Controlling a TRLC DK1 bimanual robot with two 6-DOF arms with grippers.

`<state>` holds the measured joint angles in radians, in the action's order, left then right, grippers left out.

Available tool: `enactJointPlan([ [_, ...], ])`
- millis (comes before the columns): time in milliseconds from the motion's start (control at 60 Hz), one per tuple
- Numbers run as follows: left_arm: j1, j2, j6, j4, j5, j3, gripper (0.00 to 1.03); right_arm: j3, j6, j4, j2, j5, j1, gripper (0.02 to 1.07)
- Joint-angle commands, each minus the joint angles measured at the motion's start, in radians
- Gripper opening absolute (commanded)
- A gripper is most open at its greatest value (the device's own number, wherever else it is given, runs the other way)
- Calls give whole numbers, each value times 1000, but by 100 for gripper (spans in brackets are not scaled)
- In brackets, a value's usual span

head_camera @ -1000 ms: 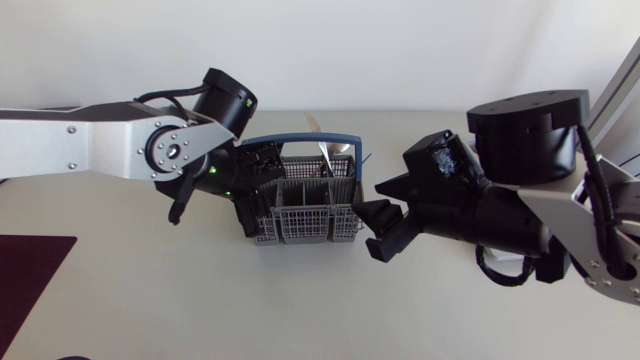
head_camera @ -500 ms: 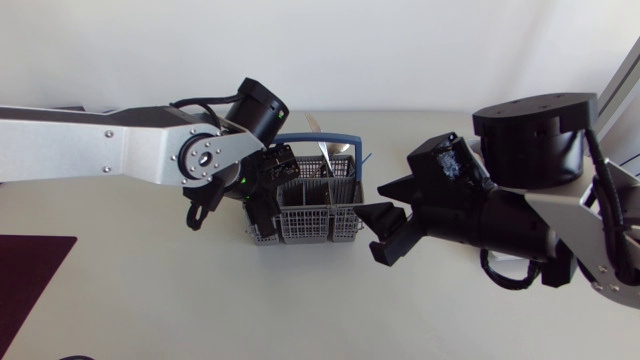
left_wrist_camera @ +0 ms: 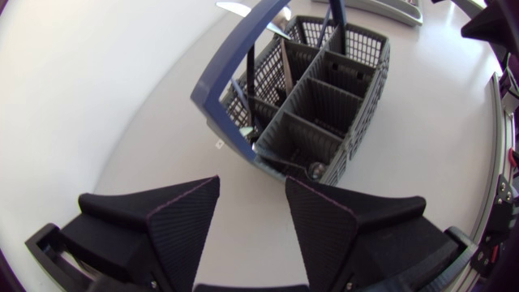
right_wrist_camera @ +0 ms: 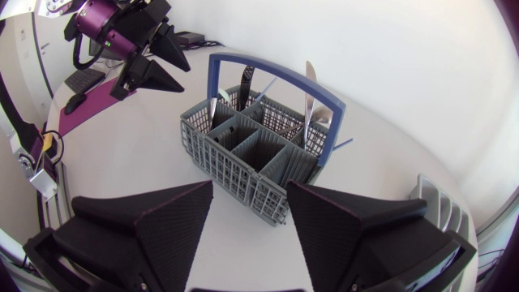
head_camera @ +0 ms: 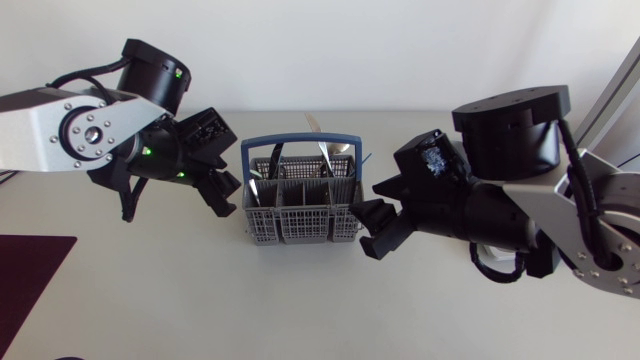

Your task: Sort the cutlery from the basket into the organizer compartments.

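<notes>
The grey cutlery basket (head_camera: 300, 208) with a blue handle (head_camera: 300, 141) stands mid-table. Several pieces of cutlery (head_camera: 325, 156) stick up from its rear compartments; the front left one holds a piece too, the other front ones look empty. My left gripper (head_camera: 225, 194) is open and empty just left of the basket, apart from it. In the left wrist view the basket (left_wrist_camera: 320, 97) lies ahead of the open left gripper (left_wrist_camera: 251, 227). My right gripper (head_camera: 372, 218) is open beside the basket's right end. In the right wrist view the basket (right_wrist_camera: 251, 154) sits ahead of the right gripper (right_wrist_camera: 250, 227), with knives (right_wrist_camera: 310, 89) upright in it.
A grey ribbed tray (right_wrist_camera: 438, 207) lies to the side of my right gripper, mostly hidden under the right arm in the head view. Its edge (left_wrist_camera: 381, 6) shows beyond the basket in the left wrist view. A dark purple mat (head_camera: 30, 265) covers the table's left front.
My left arm has drawn back to the left, away from the basket's left end, with nothing in its gripper. The right arm has hardly shifted.
</notes>
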<state>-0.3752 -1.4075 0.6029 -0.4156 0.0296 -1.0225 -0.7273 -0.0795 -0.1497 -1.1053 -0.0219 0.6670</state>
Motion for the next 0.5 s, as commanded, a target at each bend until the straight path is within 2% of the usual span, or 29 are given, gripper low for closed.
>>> enactJointPlan([
  [0,39,-24,14,21,-20,48,57,-12,0,10,-18,7,-15,69],
  [83,70,-73,15,38,-54,48,57,-9,-2,10,-18,4,-17,69],
  [183,79,-150,14,72,-54,39,57,-3,-3,10,-10,0,-17,69],
  [483,9,-229,-25,106,-82,30,57,8,-6,1,5,-3,-24,69],
])
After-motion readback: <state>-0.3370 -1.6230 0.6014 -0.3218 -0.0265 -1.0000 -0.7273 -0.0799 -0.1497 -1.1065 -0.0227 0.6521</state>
